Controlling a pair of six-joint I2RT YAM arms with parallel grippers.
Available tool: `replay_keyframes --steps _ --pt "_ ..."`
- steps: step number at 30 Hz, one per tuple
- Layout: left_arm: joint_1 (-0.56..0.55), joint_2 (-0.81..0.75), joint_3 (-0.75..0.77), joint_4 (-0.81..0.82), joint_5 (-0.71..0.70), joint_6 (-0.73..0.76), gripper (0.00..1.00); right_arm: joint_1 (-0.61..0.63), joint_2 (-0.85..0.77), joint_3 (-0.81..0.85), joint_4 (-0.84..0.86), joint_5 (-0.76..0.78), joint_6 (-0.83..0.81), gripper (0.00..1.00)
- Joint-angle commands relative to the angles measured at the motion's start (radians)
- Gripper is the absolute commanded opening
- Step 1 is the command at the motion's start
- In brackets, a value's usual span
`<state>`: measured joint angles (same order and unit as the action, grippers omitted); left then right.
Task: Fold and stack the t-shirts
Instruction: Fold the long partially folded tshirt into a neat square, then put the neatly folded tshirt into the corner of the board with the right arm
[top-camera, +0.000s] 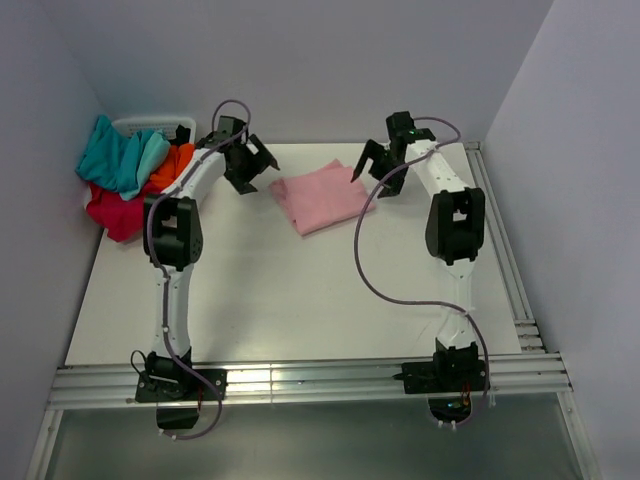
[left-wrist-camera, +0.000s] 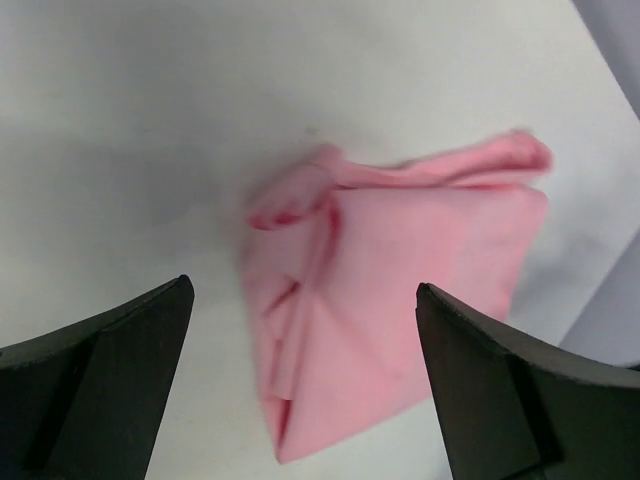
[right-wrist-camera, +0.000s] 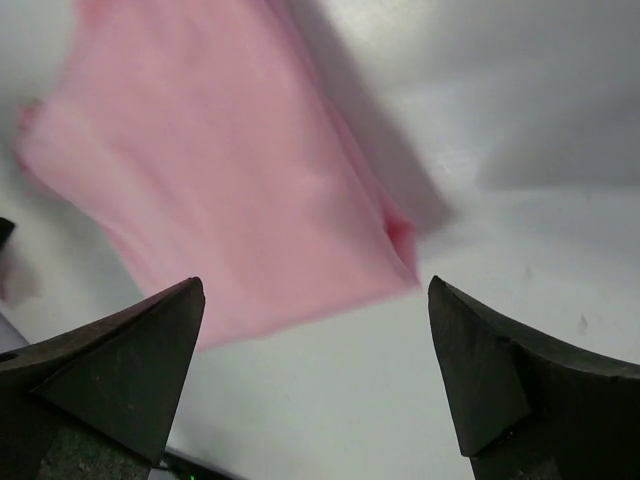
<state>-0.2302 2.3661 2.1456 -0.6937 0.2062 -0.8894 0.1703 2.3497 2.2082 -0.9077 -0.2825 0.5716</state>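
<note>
A folded light pink t-shirt lies flat on the white table at the back centre. It also shows in the left wrist view and in the right wrist view. My left gripper is open and empty, just left of the pink shirt and above the table. My right gripper is open and empty, at the shirt's right edge. A pile of teal, orange and crimson red t-shirts lies unfolded at the back left.
A white basket holds the pile in the back left corner. Walls close in the table at the back and both sides. Metal rails run along the near edge and the right side.
</note>
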Motion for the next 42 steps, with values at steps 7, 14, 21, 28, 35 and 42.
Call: replay_keyframes --steps 7,14,21,28,35,42 --pt "-0.001 -0.301 -0.337 0.148 -0.045 -0.049 0.99 0.009 -0.346 -0.472 0.233 -0.023 -0.046 1.0" --pt "-0.043 -0.416 -0.482 0.131 -0.028 -0.019 0.99 0.02 -0.215 -0.418 0.236 0.002 -0.023 1.0" --pt "-0.057 -0.562 -0.63 0.117 -0.044 0.003 1.0 0.024 -0.201 -0.51 0.262 0.089 -0.006 1.0" --pt "-0.075 -0.654 -0.693 0.057 -0.07 0.032 0.99 0.024 -0.064 -0.444 0.286 0.055 0.01 0.73" --pt "-0.08 -0.726 -0.707 -0.006 -0.094 0.064 0.99 0.008 0.022 -0.302 0.283 0.042 0.013 0.01" --pt "-0.089 -0.745 -0.727 -0.024 -0.097 0.089 0.99 -0.089 0.048 -0.183 0.233 0.098 0.057 0.0"
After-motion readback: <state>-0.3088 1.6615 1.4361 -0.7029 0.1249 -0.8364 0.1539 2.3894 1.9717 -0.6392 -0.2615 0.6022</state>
